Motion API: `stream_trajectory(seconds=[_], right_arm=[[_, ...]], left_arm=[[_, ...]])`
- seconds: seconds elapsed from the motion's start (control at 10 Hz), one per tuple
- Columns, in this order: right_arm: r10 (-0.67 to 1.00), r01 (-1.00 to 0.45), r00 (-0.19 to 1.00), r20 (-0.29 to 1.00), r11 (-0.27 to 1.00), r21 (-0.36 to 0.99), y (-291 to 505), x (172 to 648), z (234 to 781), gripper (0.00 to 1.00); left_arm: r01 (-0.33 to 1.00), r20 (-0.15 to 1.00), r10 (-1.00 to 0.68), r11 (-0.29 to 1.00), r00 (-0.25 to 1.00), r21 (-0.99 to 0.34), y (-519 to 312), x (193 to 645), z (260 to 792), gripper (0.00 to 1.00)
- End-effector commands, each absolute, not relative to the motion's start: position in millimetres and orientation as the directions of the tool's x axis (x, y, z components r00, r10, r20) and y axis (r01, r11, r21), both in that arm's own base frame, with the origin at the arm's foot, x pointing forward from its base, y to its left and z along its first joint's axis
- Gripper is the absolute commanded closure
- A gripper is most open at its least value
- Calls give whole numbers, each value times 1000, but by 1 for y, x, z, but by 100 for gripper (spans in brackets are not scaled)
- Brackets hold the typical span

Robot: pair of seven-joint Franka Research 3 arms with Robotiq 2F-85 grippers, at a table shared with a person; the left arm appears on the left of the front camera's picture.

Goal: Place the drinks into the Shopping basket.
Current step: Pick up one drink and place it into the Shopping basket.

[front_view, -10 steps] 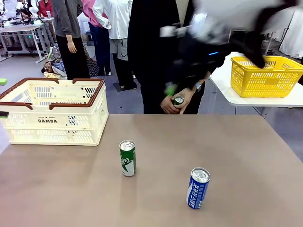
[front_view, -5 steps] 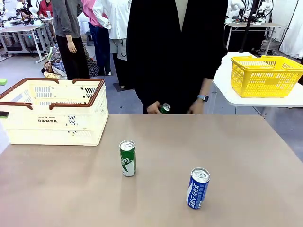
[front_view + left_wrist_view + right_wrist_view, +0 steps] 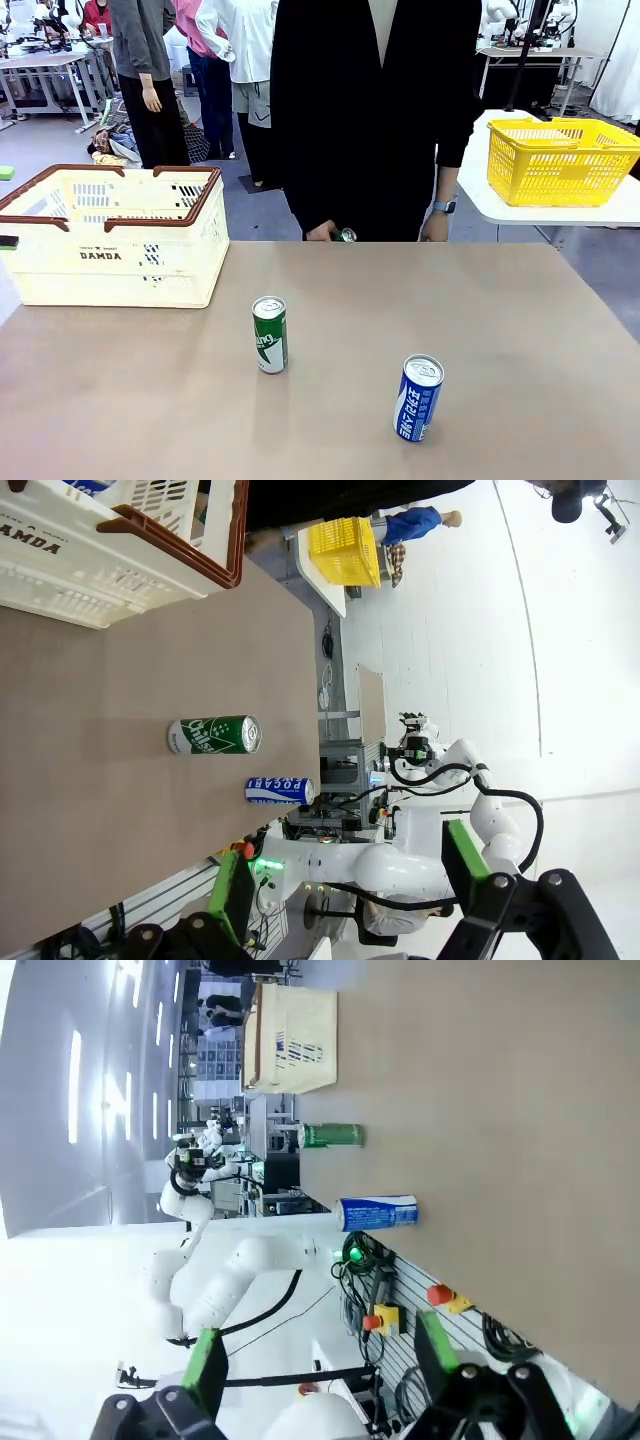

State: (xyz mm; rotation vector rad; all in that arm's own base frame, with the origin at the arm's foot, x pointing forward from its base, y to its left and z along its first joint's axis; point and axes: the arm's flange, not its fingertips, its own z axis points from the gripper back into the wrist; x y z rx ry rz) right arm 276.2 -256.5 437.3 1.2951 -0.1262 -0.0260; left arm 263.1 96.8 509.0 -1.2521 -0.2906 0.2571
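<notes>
The sweeping arm had pulled back — left gripper (image 3: 348,875) and right gripper (image 3: 320,1352) gaped empty, green can (image 3: 269,335) and blue can (image 3: 418,398) untouched outside the Shopping basket (image 3: 110,255).

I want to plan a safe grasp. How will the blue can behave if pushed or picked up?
The blue can stands upright, tall and slim, so a push near its top would probably tip it. Its round body would then likely roll on the flat table. Its glossy wall may slip in a grip; whether it is full cannot be told.
</notes>
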Motion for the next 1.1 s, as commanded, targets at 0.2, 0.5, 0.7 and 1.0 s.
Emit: stream_trajectory(seconds=[0.2,0.5,0.7,1.0], right_arm=[[-45,-68,995,88,326,943,-246,265,476,0],[-45,-68,995,88,326,943,-246,265,476,0],[-45,-68,995,88,326,943,-246,265,476,0],[-45,-68,995,88,326,943,-246,265,476,0]], left_arm=[[-9,90,342,278,935,-961,97,263,510,0],[-32,75,347,294,935,-955,97,263,509,0],[6,74,93,579,993,-815,14,280,560,0],[20,-99,-81,861,992,-508,-113,339,586,0]])
